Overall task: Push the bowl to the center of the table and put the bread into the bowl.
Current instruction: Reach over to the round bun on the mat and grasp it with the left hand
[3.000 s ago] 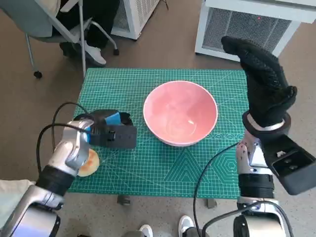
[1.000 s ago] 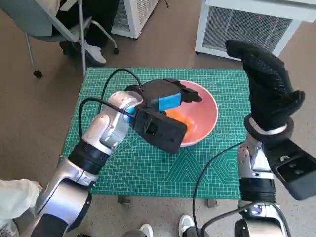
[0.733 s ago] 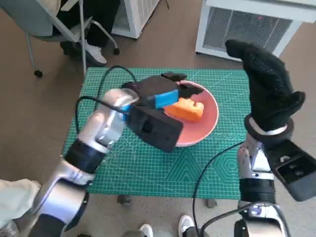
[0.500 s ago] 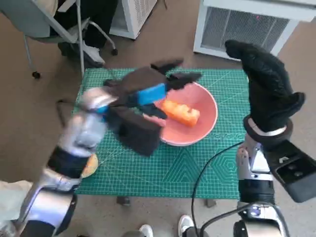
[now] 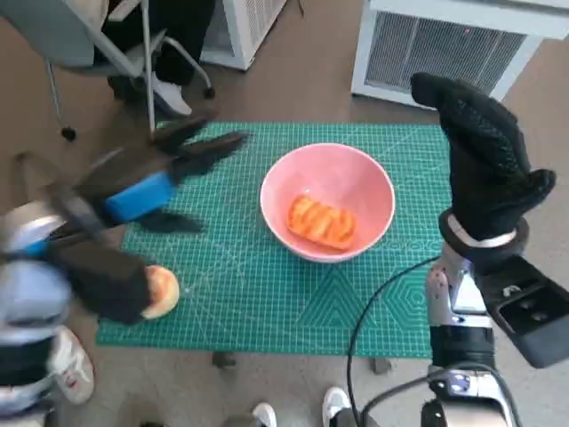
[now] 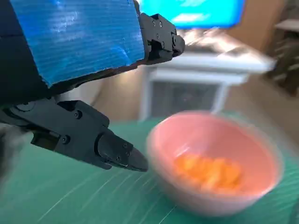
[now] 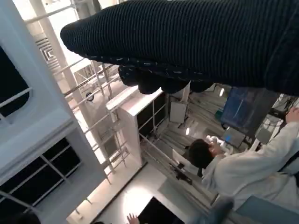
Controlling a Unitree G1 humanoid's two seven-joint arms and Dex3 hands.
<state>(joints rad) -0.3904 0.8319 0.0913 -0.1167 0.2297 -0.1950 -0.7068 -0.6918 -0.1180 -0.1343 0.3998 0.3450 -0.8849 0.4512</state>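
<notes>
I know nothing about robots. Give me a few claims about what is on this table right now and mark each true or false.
1. The bread lies inside the pink bowl. True.
2. The left hand is holding the bread. False: it holds nothing, its fingers are spread, and it is off to the side of the bowl.
3. A second round bun sits on the green mat, outside the bowl. True.
4. The right hand is pressing on the bowl's rim. False: the gloved hand is raised beside the bowl and touches nothing.
5. The bowl is tipped on its side. False: it stands upright on the mat.
</notes>
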